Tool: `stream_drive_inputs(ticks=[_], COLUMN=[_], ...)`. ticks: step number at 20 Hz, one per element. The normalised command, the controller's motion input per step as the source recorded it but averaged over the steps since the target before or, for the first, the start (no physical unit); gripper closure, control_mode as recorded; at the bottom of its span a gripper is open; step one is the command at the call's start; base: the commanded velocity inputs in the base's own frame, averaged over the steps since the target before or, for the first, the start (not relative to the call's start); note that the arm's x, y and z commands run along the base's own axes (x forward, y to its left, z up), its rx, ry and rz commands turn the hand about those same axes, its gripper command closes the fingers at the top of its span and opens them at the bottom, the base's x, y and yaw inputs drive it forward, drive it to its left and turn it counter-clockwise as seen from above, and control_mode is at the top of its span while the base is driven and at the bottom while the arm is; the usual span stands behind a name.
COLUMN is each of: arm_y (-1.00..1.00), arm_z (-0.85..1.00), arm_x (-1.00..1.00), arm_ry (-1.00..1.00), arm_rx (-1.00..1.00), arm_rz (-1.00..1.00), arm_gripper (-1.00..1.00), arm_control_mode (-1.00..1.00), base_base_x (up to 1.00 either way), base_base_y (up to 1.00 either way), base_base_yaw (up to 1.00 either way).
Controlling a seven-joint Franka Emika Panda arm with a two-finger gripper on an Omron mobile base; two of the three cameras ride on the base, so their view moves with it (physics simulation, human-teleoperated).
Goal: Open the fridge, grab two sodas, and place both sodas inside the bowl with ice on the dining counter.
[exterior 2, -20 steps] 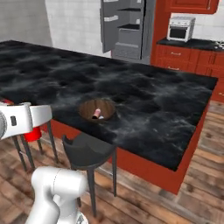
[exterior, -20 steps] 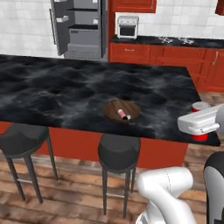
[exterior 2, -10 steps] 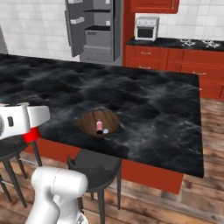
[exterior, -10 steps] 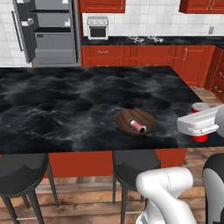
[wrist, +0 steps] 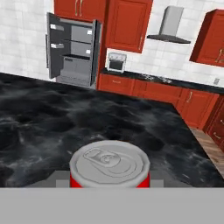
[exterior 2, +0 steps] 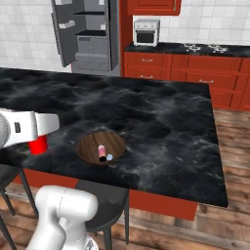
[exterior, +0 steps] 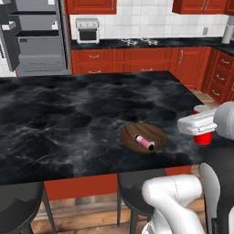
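Soda [wrist: 110, 166] sits clamped in the gripper [exterior: 203, 132] beside the bowl [exterior: 130, 132], which already holds one can [exterior: 144, 142]; releasing short could drop it onto the dining counter [exterior: 68, 114]

- Two soda cans: one pink can [exterior: 145, 142] lies on its side in the bowl, and a second, red can [wrist: 110, 165] sits upright between the gripper's fingers.
- One wooden bowl [exterior: 130, 135] on the counter.
- One ice cube [exterior 2: 109, 157], pale blue, in the bowl beside the lying can.
- One dining counter [exterior: 68, 119], a black marble slab.
- One fridge [exterior 2: 90, 39], its doors standing open.
- One small oven [exterior: 87, 29] on the back counter.
- One range hood [wrist: 169, 27] on the wall.
- Two black stools [exterior: 18, 203] at the counter's near edge, the second stool [exterior 2: 107, 199] partly hidden behind the arm.
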Motion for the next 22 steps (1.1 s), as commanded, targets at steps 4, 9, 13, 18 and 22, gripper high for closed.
stream_drive_inputs(ticks=[4,9,13,18,22], arm_y=[0.03,0.01,0.00,0.00,0.00], arm_z=[-0.12,-0.39,-0.86,-1.00,-0.66], arm_x=[1.00,1.00,0.76,0.25,0.31], arm_ry=[0.51,0.56,0.27,0.14,0.12], arm_rx=[-0.24,-0.33,-0.30,-0.17,-0.02], arm_rz=[-0.11,-0.01,0.09,0.15,0.27], arm_gripper=[1.00,1.00,1.00,1.00,1.00], arm_control_mode=[-1.00,-1.00,-1.00,-1.00,-1.00], base_base_x=[0.00,0.00,0.00,0.00,0.00], base_base_y=[0.00,0.00,0.00,0.00,0.00], base_base_yaw=[0.00,0.00,0.00,0.00,0.00])
